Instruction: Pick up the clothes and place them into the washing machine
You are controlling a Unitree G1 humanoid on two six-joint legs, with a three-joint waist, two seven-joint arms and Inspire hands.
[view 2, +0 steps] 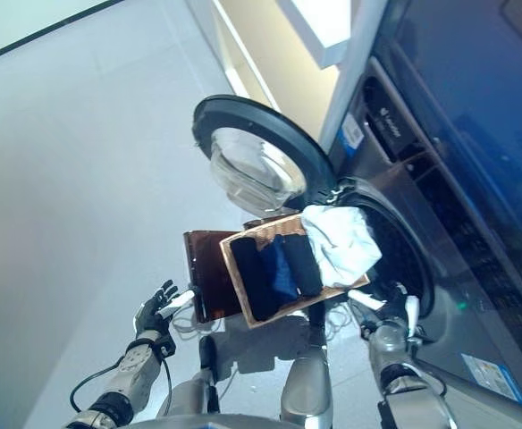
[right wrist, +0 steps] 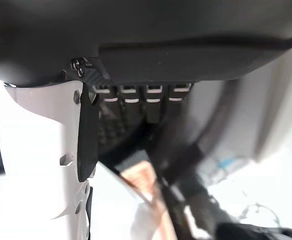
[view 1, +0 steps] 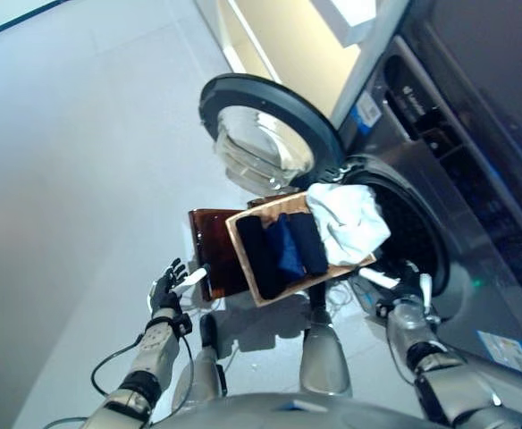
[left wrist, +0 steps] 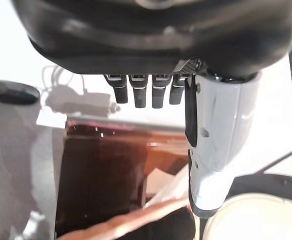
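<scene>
Clothes: crumpled white cloth (view 1: 349, 219) and dark folded garments (view 1: 282, 252) in a woven tan basket (view 1: 248, 268), at the grey washing machine's (view 1: 475, 223) open round door (view 1: 265, 138).
Left hand (view 1: 166, 288): fingers spread, empty.
Right hand (view 1: 407, 290): fingers relaxed, empty.

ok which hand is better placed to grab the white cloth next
Right, probably. The crumpled white cloth lies at the wooden basket's end nearest the washing machine's open drum, close above the open right hand. The open left hand sits past the basket's left end.

pale glossy grey floor (view 1: 73, 161), cream wall (view 1: 288, 54) behind, bright light overhead
</scene>
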